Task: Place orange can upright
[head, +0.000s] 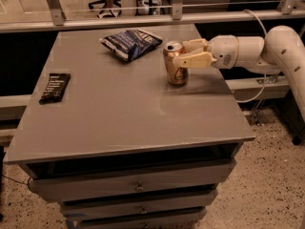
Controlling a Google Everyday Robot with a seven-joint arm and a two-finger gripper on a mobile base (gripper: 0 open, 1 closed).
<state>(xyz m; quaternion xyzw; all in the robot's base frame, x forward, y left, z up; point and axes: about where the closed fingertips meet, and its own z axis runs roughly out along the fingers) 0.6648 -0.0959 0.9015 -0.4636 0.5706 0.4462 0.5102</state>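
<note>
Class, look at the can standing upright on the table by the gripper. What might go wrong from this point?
1. The gripper is opening around the orange can near its top rim, so a sideways pull on release might tip it.
2. The can stands toward the right side of the table; if toppled, it may roll off that edge.
3. The blue snack bag lies close behind the can and could be nudged on retreat.

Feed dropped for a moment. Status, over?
Hand opening around orange can, right rear of table. Can upright, on tabletop. Blue bag alongside, apart.
</note>
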